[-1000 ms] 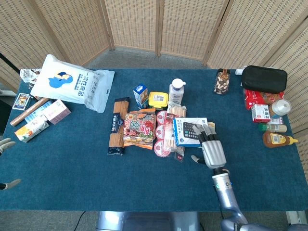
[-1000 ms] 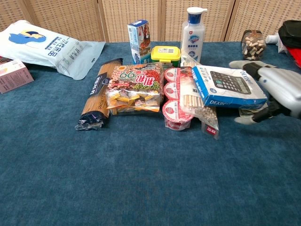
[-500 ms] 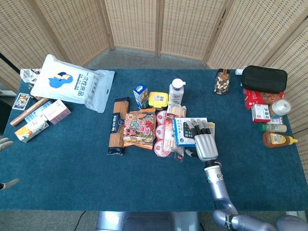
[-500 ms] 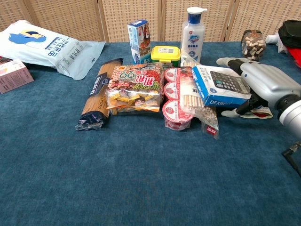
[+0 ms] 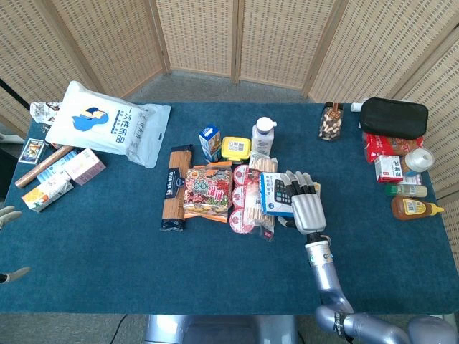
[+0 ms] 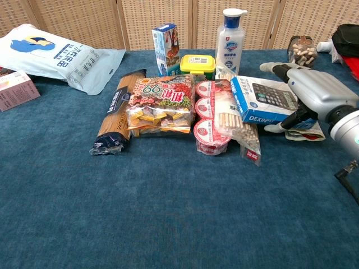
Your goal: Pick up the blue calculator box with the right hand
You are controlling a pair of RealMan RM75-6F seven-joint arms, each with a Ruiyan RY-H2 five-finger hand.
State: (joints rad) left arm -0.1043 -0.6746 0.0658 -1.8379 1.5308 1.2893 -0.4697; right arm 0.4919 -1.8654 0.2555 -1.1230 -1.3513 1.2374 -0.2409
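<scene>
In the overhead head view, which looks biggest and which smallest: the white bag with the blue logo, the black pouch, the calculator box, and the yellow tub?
1. White bag, clearly largest.
2. Black pouch.
3. Blue calculator box, though the right hand covers part of it, so its rank against the pouch is unsure.
4. Yellow tub, smallest.
</scene>
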